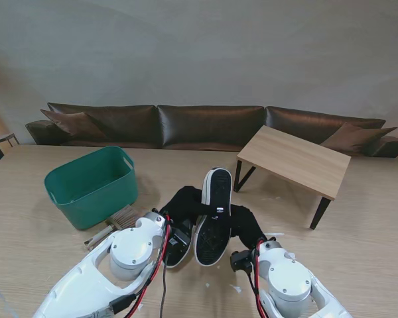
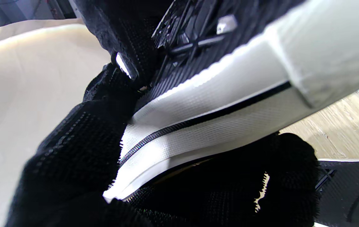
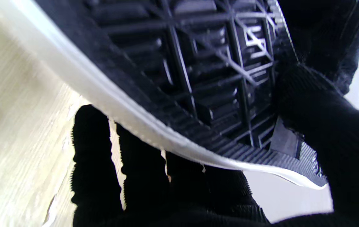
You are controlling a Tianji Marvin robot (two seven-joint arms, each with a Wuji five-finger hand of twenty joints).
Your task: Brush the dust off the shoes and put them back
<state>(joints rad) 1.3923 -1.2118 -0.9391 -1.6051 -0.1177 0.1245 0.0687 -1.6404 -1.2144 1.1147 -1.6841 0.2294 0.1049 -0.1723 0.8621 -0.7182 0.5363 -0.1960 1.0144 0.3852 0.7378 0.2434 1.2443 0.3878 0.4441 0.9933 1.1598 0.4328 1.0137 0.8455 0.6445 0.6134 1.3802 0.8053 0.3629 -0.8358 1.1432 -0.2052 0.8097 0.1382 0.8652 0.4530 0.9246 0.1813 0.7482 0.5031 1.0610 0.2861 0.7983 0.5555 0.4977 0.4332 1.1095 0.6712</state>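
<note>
both gloved hands, left hand [image 1: 182,211] and right hand [image 1: 247,224], clamp their fingers on one shoe [image 1: 212,215], sole up. beside my left arm on the desk [image 1: 358,232] lie a brush [image 1: 116,222] and green basket [image 1: 93,185].

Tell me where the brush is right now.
In the stand view the brush lies on the table on the left, against the near side of the green basket, just beyond the left arm's wrist.
</note>
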